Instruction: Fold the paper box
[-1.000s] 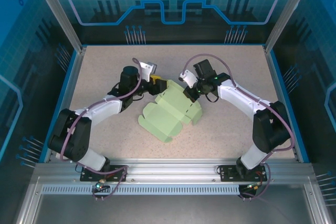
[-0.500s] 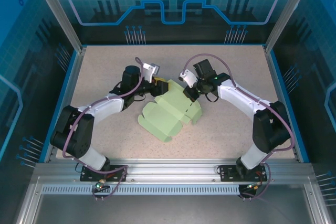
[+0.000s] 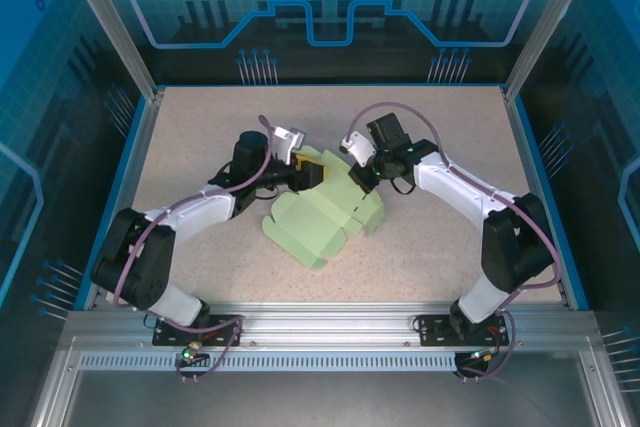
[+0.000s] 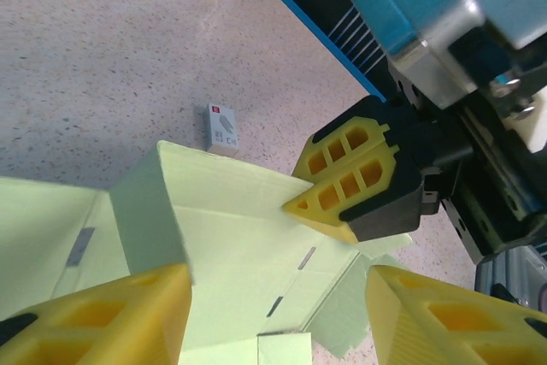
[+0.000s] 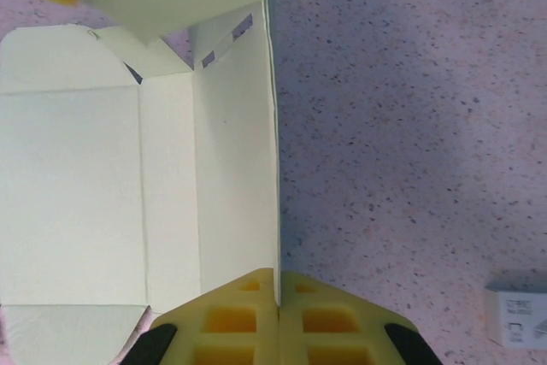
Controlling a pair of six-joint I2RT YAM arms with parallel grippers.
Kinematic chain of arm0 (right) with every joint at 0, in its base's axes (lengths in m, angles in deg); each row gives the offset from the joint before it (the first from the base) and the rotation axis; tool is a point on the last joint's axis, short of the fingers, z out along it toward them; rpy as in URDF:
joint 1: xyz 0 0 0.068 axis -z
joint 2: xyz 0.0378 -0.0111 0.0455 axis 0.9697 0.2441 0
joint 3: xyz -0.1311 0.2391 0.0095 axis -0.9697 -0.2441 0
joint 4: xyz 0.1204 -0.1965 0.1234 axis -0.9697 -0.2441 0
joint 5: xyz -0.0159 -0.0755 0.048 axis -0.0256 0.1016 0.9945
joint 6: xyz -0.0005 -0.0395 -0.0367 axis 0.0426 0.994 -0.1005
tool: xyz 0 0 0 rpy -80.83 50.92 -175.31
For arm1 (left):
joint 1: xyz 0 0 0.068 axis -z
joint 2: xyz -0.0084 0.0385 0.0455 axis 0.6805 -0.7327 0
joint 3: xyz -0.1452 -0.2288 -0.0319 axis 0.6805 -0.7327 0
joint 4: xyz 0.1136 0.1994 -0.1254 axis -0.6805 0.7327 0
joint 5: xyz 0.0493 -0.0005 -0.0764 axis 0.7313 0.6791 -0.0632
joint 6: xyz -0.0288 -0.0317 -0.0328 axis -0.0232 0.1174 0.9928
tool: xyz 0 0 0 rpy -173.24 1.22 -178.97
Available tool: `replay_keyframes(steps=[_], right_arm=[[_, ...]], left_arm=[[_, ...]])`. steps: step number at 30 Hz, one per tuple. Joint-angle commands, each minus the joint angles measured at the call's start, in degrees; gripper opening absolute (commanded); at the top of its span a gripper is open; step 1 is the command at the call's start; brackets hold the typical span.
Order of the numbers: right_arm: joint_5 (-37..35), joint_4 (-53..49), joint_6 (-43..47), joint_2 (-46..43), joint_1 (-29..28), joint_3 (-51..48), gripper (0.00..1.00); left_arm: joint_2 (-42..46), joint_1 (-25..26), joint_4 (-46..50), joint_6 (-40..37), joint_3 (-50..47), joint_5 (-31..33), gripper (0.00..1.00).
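Now R claw (image 5: 279, 297) clamps paper box (image 5: 77, 194) edge; L claw (image 4: 278, 314) agape.

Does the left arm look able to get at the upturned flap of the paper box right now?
Probably yes. The left gripper is open over the paper box, with the upturned flap right beside one finger and nothing between them. The right gripper pinches another edge, clear of that flap.

The right tool (image 4: 346, 185), pinching the paper box (image 3: 320, 212) by its edge, is blocking the path straight ahead of the left tool (image 4: 273, 322), whose fingers (image 4: 94, 314) are standing wide apart over the sheet. A small white box (image 5: 517, 318) is lying beside the right tool. Bare desk (image 3: 450, 147) farther right is giving free passage.
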Motion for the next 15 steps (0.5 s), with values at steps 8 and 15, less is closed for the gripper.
replay_keyframes(steps=[8, 15], right_arm=[[-24.7, 3.9, 7.6, -3.6, -10.6, -3.5, 0.03], [-39.6, 12.4, 16.0, -2.3, -16.4, -8.2, 0.03]], left_arm=[[19.0, -4.7, 7.7, 1.2, -9.5, 16.0, 0.64], [20.7, -11.0, 13.5, 7.4, -11.2, 25.7, 0.67]])
